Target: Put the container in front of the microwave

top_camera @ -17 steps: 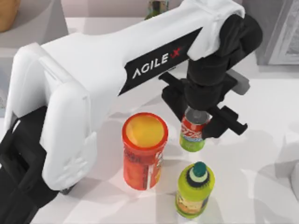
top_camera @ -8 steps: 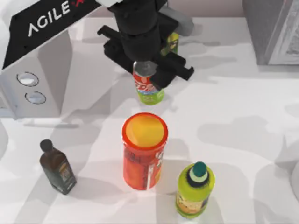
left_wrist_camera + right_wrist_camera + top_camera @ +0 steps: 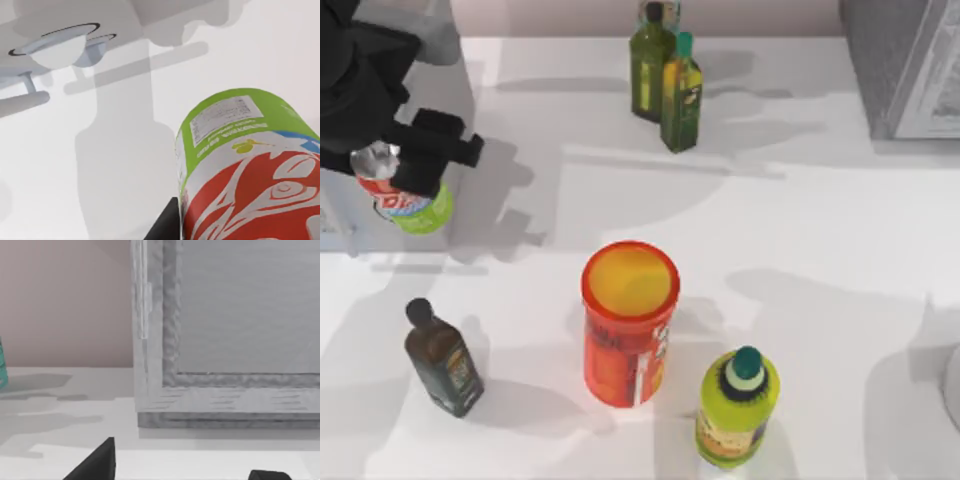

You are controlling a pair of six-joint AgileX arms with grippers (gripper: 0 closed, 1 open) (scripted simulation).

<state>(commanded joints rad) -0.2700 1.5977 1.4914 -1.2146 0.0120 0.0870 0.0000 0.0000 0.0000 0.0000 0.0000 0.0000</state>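
Top view: left gripper (image 3: 395, 170) at far left, fingers clamped on the can (image 3: 408, 200) near its top, so it hangs tilted above the worktop (image 3: 800, 220) by the microwave (image 3: 445, 85).
Left wrist: can's green base points down, knobs (image 3: 57, 47) beyond the fingers.
Right wrist: right gripper (image 3: 185, 475) parked, fingers apart.

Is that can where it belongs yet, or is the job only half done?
Half done. The pick-up looks finished: the left gripper holds the can clamped, tilted, by the microwave at the table's left. Left to do: set it down in front of the microwave and let go. The right gripper idles near the darker appliance.
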